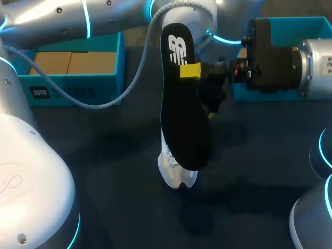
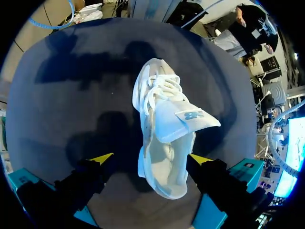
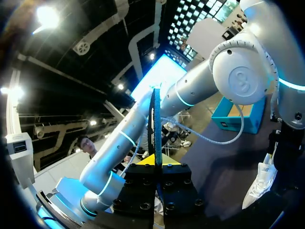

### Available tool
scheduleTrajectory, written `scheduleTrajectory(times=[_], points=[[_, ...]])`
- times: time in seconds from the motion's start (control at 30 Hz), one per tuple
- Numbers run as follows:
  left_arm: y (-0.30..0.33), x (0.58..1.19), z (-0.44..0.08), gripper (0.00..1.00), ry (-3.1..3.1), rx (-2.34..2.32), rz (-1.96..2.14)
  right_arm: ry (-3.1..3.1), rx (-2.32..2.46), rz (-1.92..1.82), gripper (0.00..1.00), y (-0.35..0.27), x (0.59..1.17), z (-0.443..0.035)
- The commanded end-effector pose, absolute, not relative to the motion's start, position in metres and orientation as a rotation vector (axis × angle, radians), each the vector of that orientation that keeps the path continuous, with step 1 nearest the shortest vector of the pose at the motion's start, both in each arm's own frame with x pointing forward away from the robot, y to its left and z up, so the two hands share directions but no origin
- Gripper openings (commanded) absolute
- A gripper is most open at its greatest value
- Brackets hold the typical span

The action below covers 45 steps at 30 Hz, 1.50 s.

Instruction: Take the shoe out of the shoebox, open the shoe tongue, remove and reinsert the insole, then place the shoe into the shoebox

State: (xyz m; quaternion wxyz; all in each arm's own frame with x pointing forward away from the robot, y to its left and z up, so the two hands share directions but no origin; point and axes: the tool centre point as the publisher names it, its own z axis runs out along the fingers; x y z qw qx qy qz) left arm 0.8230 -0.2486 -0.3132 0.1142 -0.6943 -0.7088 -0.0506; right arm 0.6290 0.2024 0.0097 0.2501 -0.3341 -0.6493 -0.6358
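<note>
Insole [image 1: 184,119] looks light and floppy, pinched near its heel by right jaws; left jaws gape over sneaker [image 2: 164,136].

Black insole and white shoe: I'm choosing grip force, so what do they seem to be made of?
The black insole looks like matt foam, perhaps fabric-topped: thin seen edge-on, no shine, with a white printed logo. The white lace-up shoe seems a matt knit or mesh textile, with woven laces and a soft tongue folded up.
</note>
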Motion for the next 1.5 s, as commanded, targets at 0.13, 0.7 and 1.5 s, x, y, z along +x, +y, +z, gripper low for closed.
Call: scheduleTrajectory(times=[0.13,0.7,1.5], points=[[-0.246,0.823,-0.313,1.00,-2.081,-2.041,-0.144,-1.769,-0.917,-1.729,0.00,0.205,0.628,0.010],[-0.247,0.858,-0.236,1.00,-2.402,-2.052,0.292,-1.585,-1.166,-1.881,0.00,0.137,0.661,0.028],[-0.233,0.835,-0.101,1.00,-2.711,-2.371,1.226,-1.127,-1.582,-1.626,0.00,0.022,0.722,0.003]])
